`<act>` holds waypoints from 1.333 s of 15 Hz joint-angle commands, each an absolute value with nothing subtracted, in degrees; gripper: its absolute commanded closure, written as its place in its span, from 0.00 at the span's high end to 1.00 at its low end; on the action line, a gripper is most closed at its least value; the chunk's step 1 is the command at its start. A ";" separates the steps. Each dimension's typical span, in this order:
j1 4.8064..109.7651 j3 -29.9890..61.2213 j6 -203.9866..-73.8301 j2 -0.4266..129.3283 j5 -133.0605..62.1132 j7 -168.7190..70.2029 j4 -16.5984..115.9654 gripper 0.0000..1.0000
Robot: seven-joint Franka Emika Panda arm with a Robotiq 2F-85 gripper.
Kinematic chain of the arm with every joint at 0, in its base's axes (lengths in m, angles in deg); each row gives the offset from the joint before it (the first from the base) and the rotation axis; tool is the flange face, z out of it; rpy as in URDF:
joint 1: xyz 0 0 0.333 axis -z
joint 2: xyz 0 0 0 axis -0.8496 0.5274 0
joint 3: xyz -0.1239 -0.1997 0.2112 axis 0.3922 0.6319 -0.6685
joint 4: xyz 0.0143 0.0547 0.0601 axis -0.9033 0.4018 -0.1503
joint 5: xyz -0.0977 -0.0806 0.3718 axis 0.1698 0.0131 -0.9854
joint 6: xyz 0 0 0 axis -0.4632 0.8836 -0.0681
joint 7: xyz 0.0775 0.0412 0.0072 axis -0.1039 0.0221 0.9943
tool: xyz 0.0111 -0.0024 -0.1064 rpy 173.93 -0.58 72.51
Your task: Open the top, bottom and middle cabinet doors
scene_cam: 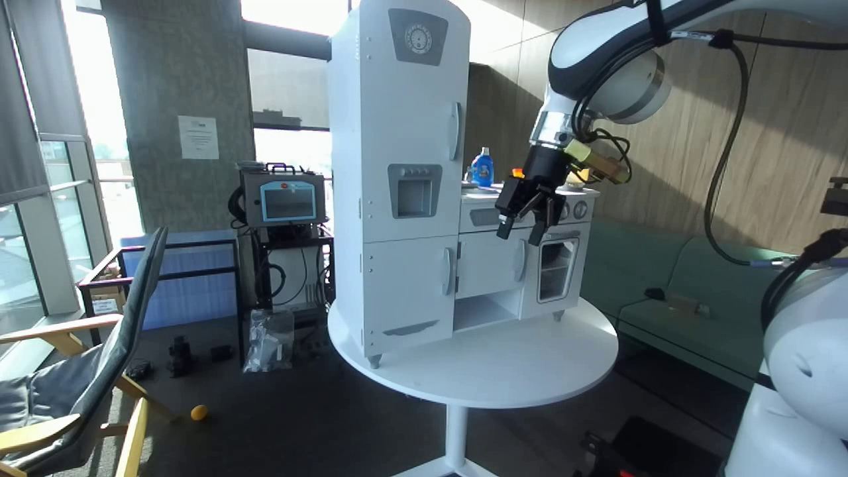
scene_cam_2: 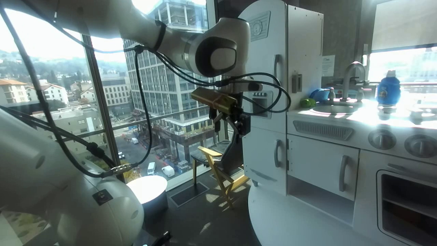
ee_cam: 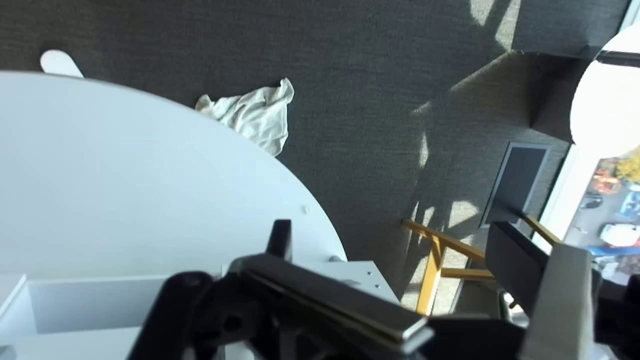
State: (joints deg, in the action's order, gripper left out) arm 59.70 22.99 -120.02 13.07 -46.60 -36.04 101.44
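Note:
A white toy kitchen stands on a round table. Its top door [scene_cam: 411,99], bottom door [scene_cam: 404,285] and middle door [scene_cam: 487,268] are shut, each with a grey handle. The same top door [scene_cam_2: 280,37], bottom door [scene_cam_2: 261,153] and middle door [scene_cam_2: 321,160] show in an exterior view, also shut. My gripper [scene_cam: 521,230] points down with its two fingers apart and nothing between them. It hangs in front of the kitchen, apart from the handles. In the wrist view the fingers [ee_cam: 400,250] are spread, with floor, table edge and chair visible between and beyond them.
The round white table [scene_cam: 503,377] carries the kitchen. An oven door with a window [scene_cam: 556,268] is right of the middle door. A blue bottle [scene_cam: 483,167] stands on the countertop. A chair [ee_cam: 435,265] and a white cloth [ee_cam: 260,117] are on the floor side.

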 commanded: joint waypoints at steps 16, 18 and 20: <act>61.89 17.21 -180.09 31.90 -44.94 -45.24 82.84 1.00; 64.57 15.49 -188.11 34.66 -43.97 -47.28 82.78 1.00; 65.86 14.15 -192.76 35.44 -43.84 -46.86 84.14 1.00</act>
State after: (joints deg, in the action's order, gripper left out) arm 62.68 16.70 -186.00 32.82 -45.18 -44.83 85.28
